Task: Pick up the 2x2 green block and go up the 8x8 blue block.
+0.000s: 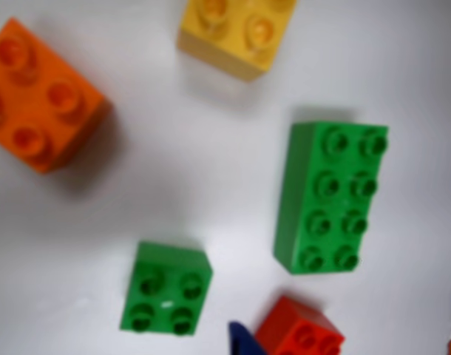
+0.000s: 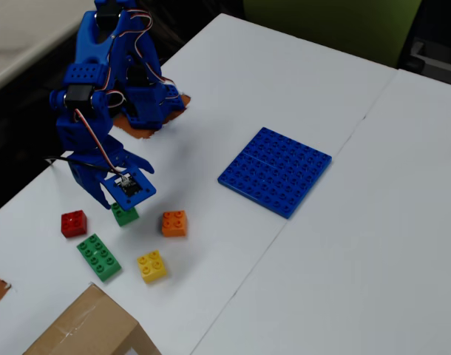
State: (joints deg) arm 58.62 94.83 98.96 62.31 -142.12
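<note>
- 2x2 green block low in the wrist view, at about 10 o'clock from the red brick; in the fixed view, half hidden under the claw.
- Claw state: open, fingers apart on either side of the camera mount.
- Best done by centring over the small block, steering clear of the long green brick, descending straight, closing on opposite sides.
- 8x8 blue block well apart, toward 2 o'clock across the white surface.
- Cardboard box at the near edge.

Two white desks sit side by side with a thin dark gap between them. Behind them is a green wall. A brown cardboard box sits at the near edge.
</note>
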